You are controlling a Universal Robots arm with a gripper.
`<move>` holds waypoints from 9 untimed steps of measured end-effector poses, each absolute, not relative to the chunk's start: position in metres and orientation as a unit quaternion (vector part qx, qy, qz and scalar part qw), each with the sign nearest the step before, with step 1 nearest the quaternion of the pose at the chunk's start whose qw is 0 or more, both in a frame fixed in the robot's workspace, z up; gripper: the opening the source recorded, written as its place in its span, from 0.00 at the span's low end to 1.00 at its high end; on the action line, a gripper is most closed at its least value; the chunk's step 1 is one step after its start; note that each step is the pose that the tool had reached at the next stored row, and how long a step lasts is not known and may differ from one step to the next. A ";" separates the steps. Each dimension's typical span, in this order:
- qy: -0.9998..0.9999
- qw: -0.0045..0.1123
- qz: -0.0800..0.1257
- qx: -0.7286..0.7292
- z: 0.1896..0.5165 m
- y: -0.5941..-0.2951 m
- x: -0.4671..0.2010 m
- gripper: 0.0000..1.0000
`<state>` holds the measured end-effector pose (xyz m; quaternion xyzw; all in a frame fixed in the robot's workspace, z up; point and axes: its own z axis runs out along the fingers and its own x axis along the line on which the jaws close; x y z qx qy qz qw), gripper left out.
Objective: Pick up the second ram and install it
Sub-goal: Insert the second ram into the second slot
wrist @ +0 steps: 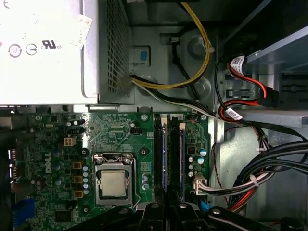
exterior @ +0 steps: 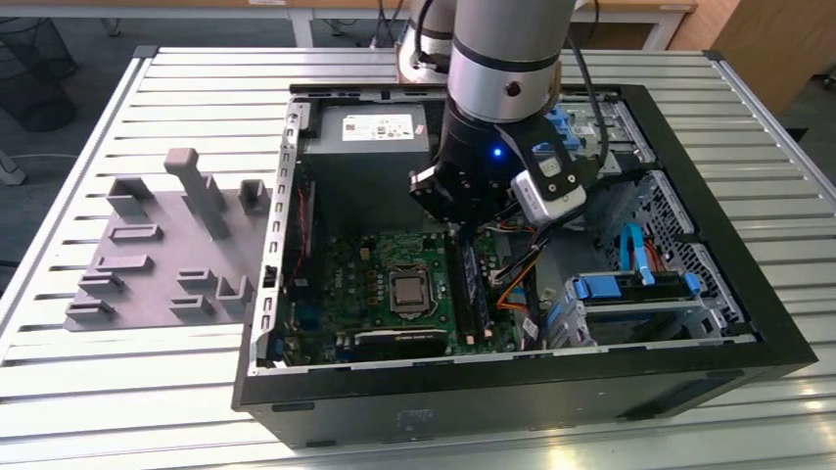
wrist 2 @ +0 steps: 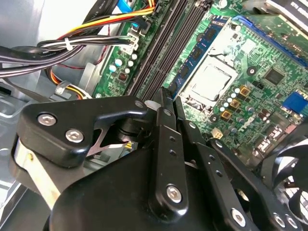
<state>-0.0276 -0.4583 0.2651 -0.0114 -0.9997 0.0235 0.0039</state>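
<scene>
1. Open black computer case [exterior: 731, 323] lying on its side on a ribbed metal tabletop [exterior: 196, 392], its side panel off and its inside showing.
2. Within the case: a square green motherboard [exterior: 366, 284] with a shiny silver processor [wrist: 114, 184] in a metal frame, and a boxy grey power supply [exterior: 366, 127] with perforated walls.
3. Also inside: bundles of black, yellow and red cables [wrist: 250, 178], and blue plastic drive brackets [exterior: 614, 289] towards the exterior view's right.
4. Just beside the processor, long narrow black memory slots [wrist: 169, 163] running in parallel, with small white latches at their ends.
5. Second ram [exterior: 469, 294]: a thin, flat stick held on edge just above those slots, lined up along them, right below the gripper [exterior: 460, 227]. In the second wrist view, seen as a blue-green strip with dark chips [wrist 2: 192, 65] on the processor side of the slots.
6. Black, angular jaws with round screw heads, low over the near end of the slots in both wrist views [wrist 2: 163, 98] [wrist: 168, 209]. Clenched on the stick.
7. Grey plastic tray [exterior: 144, 264] with upright posts resting on the tabletop at the exterior view's left, just beside the case wall.
</scene>
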 end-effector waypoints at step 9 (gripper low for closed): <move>-1.000 0.004 0.024 -0.010 0.251 -0.458 -0.027 0.14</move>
